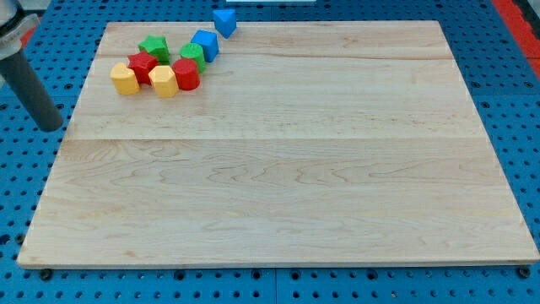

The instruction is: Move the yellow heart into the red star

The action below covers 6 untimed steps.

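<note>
The yellow heart (124, 78) lies near the board's top left corner, touching the lower left side of the red star (142, 64). A yellow hexagon (163, 82) sits against the star's lower right. My tip (53, 127) is at the view's left, just off the board's left edge. It is below and to the left of the yellow heart, well apart from every block.
A red round block (186, 74), a green star (153, 46), a green round block (192, 54) and a blue cube (205, 43) crowd the same cluster. A blue triangle (224, 21) sits at the board's top edge. The wooden board (287, 186) rests on blue pegboard.
</note>
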Motion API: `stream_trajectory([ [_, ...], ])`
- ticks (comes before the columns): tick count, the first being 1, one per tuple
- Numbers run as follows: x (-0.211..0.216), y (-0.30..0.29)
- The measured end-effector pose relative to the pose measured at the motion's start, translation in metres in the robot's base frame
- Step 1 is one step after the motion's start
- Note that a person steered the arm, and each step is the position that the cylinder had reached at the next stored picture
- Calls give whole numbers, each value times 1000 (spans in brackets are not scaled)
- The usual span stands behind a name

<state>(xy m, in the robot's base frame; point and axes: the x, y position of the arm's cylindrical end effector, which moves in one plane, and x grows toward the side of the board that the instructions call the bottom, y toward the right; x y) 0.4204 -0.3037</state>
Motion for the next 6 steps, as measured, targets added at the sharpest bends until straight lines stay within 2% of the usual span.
stream_trajectory([
  [2, -24, 1],
  [4, -91, 83],
  [5, -103, 107],
  [6, -125, 44],
])
